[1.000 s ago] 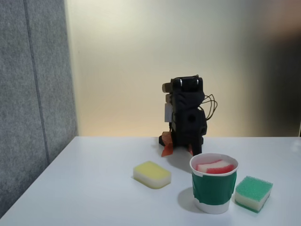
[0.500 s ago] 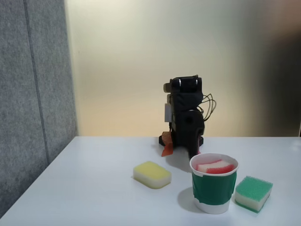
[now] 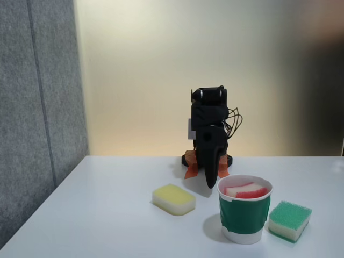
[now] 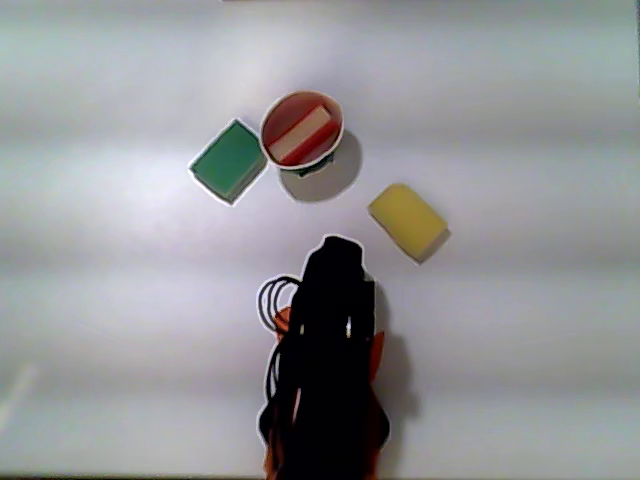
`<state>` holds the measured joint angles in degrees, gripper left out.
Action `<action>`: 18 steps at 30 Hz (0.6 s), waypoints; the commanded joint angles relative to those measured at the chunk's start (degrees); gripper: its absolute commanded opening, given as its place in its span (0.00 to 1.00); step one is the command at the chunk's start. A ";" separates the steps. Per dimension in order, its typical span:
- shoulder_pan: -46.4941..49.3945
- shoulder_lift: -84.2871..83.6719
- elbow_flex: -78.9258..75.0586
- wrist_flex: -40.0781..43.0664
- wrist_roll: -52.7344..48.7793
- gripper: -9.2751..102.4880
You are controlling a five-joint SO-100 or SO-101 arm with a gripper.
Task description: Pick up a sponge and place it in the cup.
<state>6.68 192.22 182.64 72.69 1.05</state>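
The red-and-white sponge (image 3: pixel 244 191) lies inside the green-banded white cup (image 3: pixel 244 216) at the front right of the table in the fixed view. From above, the sponge (image 4: pixel 298 135) rests slanted in the cup (image 4: pixel 318 103). My gripper (image 3: pixel 210 181) hangs behind the cup on the folded black arm, pointing down at the table with its fingers together and nothing held. In the other view the gripper (image 4: pixel 338 247) tip sits a short way below the cup, apart from it.
A yellow sponge (image 3: pixel 173 199) lies left of the cup and a green-topped sponge (image 3: pixel 290 220) lies right of it. The other view shows the yellow sponge (image 4: pixel 407 220) and green sponge (image 4: pixel 229 160) on swapped sides. A grey panel (image 3: pixel 37 107) walls the left side.
The arm has settled further into its folded pose and the gripper has swung down towards the table. The sponge stays in the cup.
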 commanded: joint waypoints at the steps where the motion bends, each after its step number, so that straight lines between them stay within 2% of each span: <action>1: 0.09 0.70 2.64 1.14 0.00 0.08; 18: -0.26 0.70 2.64 1.14 0.26 0.08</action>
<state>6.24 192.22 182.64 72.69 1.05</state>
